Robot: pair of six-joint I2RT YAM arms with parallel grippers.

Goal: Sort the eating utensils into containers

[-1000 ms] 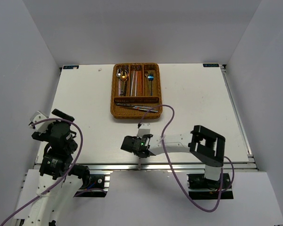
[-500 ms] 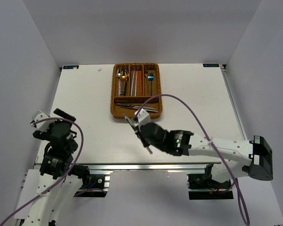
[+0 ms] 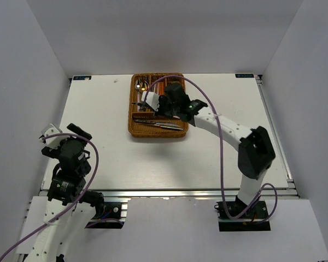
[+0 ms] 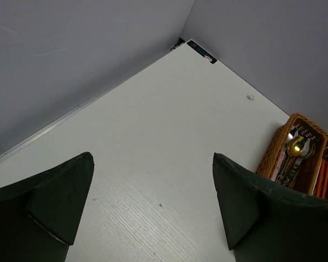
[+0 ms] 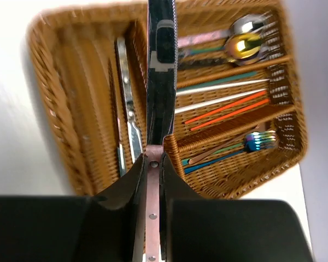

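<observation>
The brown wicker tray [image 3: 156, 132] stands at the back middle of the table. My right gripper [image 3: 163, 106] hovers over it, shut on a knife [image 5: 161, 82] with a riveted pinkish handle; its shiny blade points to the left. In the right wrist view the gripper [image 5: 154, 158] is above the divider, and the tray [image 5: 49, 109] holds spoons [image 5: 246, 43], chopsticks [image 5: 224, 101] and forks, with only the knives [image 5: 128, 103] in the crosswise slot. My left gripper [image 3: 63, 136] is open and empty over the table's left side, far from the tray [image 4: 273, 153].
White walls close in the table on three sides. The right arm [image 3: 229, 128] and its purple cable [image 3: 221, 158] stretch from the near right to the tray. The aluminium rail [image 3: 169, 191] runs along the near edge.
My right arm swung from the near edge of the table up to the tray, carrying the knife. The left gripper shifted only slightly.
</observation>
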